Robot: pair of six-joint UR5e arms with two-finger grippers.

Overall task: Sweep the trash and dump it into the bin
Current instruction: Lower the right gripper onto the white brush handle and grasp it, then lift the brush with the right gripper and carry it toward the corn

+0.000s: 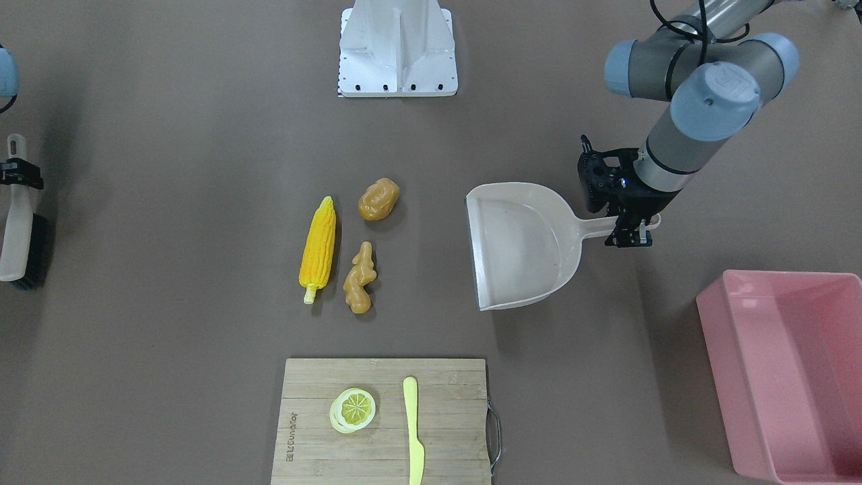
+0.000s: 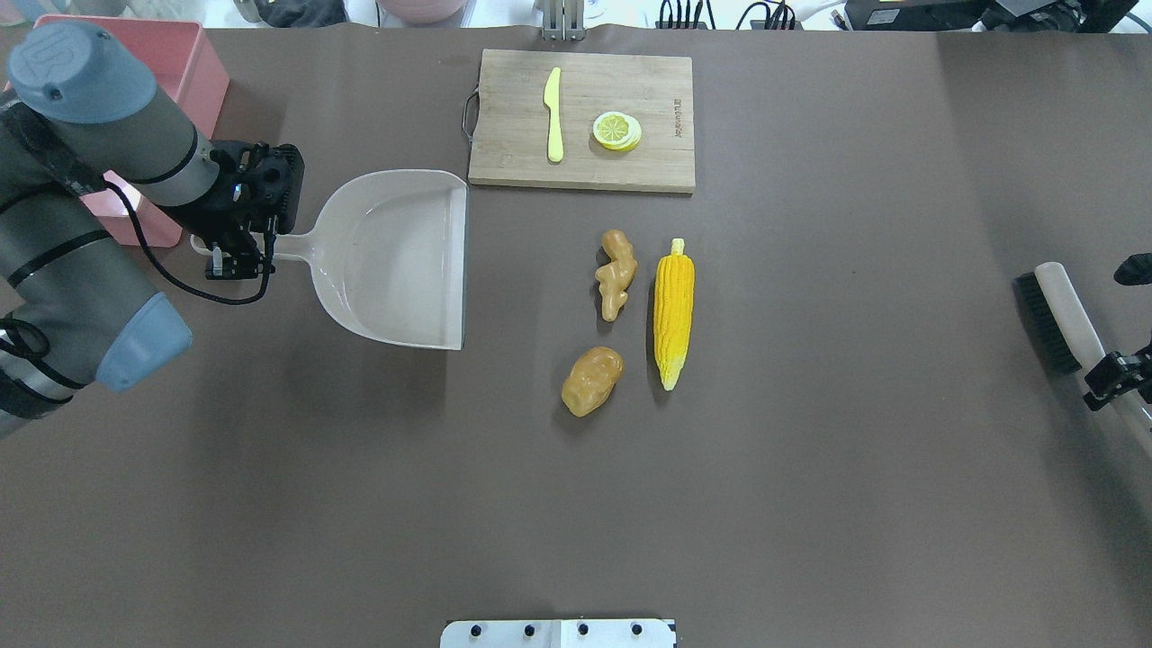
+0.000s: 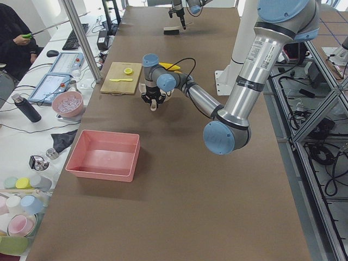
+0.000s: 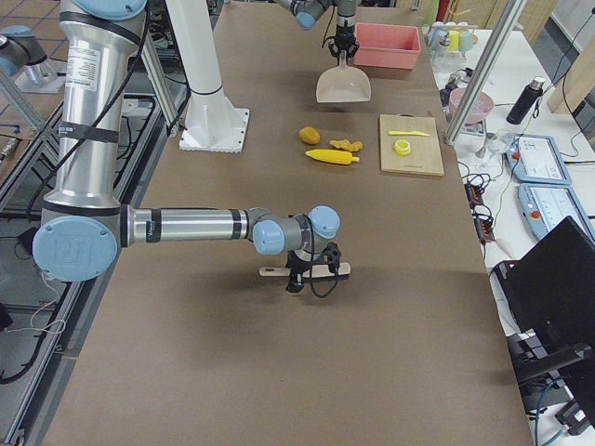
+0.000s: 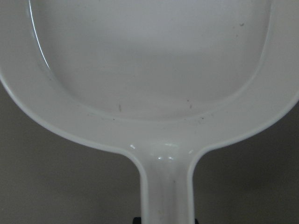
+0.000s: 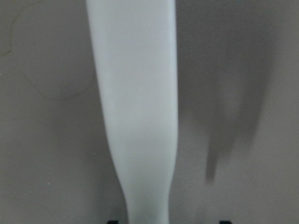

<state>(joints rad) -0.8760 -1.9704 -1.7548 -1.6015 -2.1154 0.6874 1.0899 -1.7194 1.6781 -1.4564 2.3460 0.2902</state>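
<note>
The trash lies mid-table: a yellow corn cob [image 1: 318,250] [image 2: 674,310], a tan potato-like lump [image 1: 378,199] [image 2: 592,380] and a knobbly ginger-like root [image 1: 359,277] [image 2: 616,274]. My left gripper [image 1: 630,225] [image 2: 236,256] is shut on the handle of the beige dustpan [image 1: 522,246] [image 2: 396,256] [image 5: 163,74], whose mouth faces the trash. The pink bin [image 1: 794,377] [image 2: 193,63] [image 3: 103,155] stands behind the left arm. My right gripper [image 1: 19,173] [image 2: 1111,373] is open, its fingertips straddling the handle of the brush [image 1: 17,236] [image 2: 1057,315] [image 6: 135,116] lying on the table.
A wooden cutting board [image 1: 444,438] [image 2: 513,144] at the table's far edge carries a lemon slice [image 1: 353,409] and a pale yellow knife [image 1: 412,431]. The white robot base [image 1: 397,47] stands at the near edge. Bare brown table separates the dustpan from the trash.
</note>
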